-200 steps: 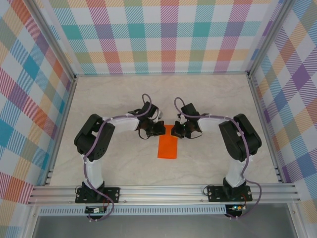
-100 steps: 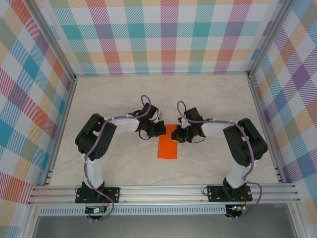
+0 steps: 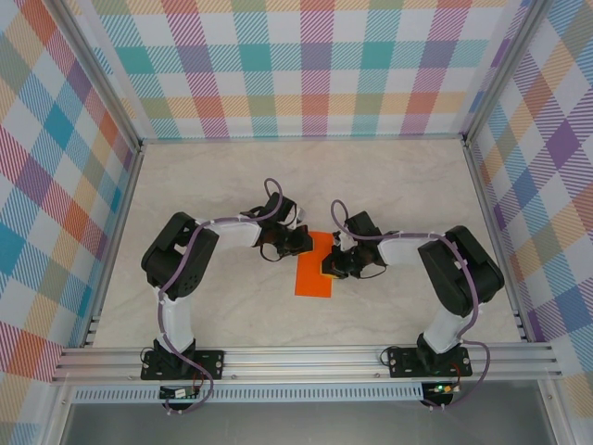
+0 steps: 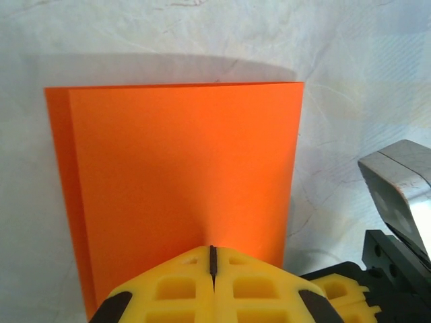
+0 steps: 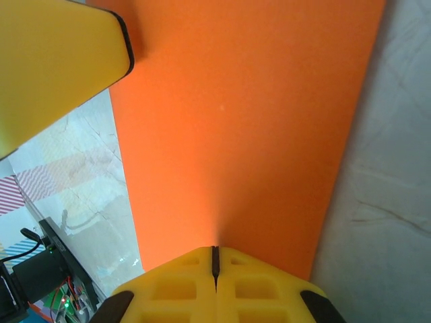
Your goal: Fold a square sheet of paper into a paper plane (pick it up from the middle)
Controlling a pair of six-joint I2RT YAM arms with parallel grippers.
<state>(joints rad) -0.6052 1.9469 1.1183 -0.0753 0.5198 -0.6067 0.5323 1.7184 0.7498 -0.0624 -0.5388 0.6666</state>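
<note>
Square sheet of paper (image 3: 313, 280): folded into a narrow two-layer rectangle, flat on the pale marbled table (image 3: 222, 185), mid-table between the arms. Pressed down near its far left corner by the left gripper (image 3: 295, 243), yellow fingers (image 4: 168, 289) shut on top of it. Touched near the right edge by the right gripper (image 3: 332, 264), likewise shut on top of the paper. Crowded from both sides, near end bare. Ringed by plaid walls (image 3: 315, 83).
</note>
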